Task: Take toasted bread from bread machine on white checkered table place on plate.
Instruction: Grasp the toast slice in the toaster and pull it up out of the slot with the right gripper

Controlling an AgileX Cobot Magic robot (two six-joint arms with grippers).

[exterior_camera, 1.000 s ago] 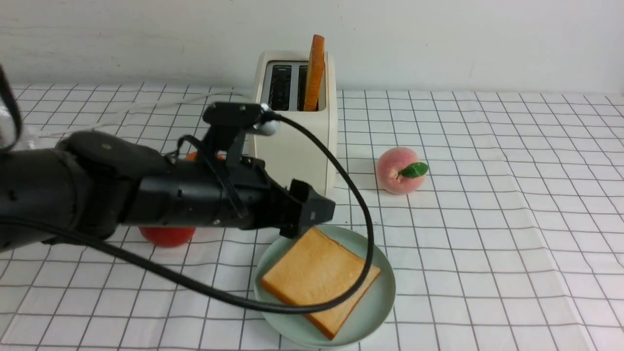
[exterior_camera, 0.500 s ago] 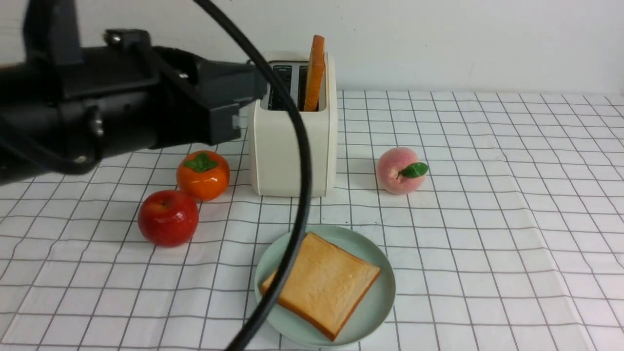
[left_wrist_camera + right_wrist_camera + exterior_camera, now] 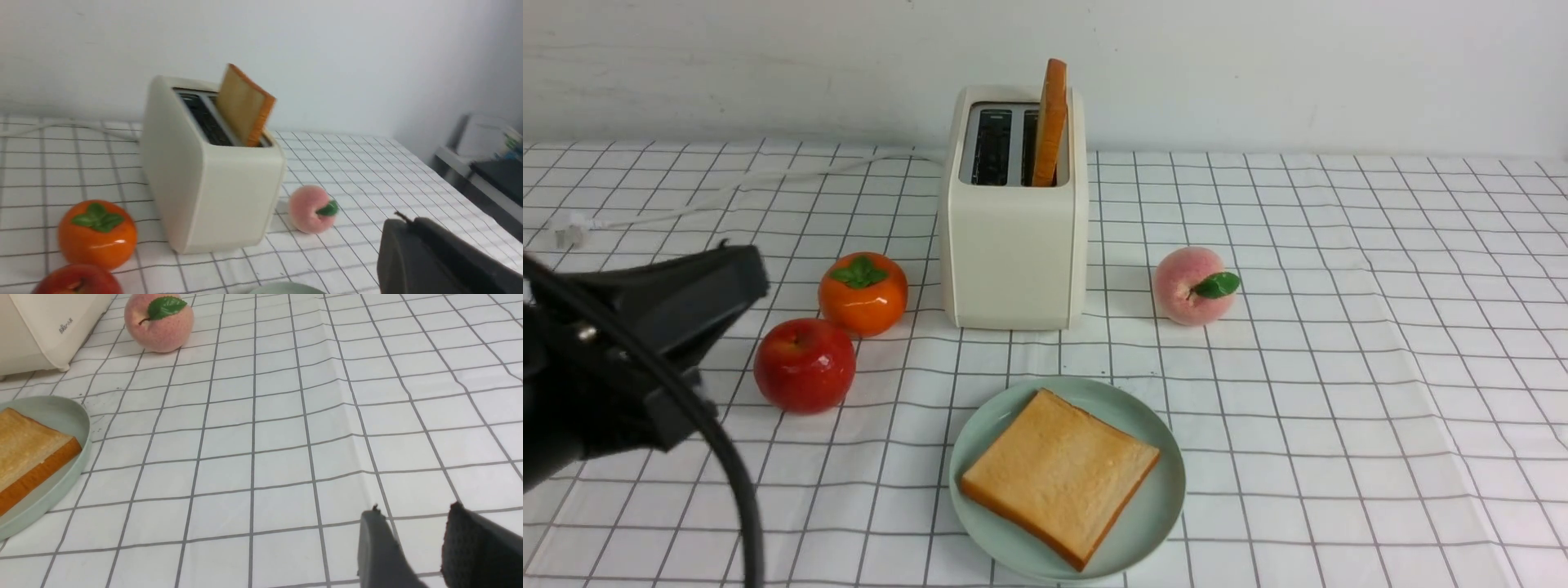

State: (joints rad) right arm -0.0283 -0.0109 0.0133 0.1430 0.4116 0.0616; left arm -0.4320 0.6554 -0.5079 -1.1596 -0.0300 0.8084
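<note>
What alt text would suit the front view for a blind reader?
One toast slice lies flat on a green plate; a second slice stands in the toaster behind, on a checkered table. An apple and orange fruit sit left, a peach right; the left gripper shows at near left.

L arm, black, w/ its cable (image 3: 731,482), fills lower left of front view. L claw (image 3: 737,276) points up-right toward frame centre, jaws pressed together, nothing btwn them. R claw (image 3: 416,522) shows only in its own wrist cam: fingers (image 3: 380,551) apart w/ a clear gap, holding nothing.
</note>
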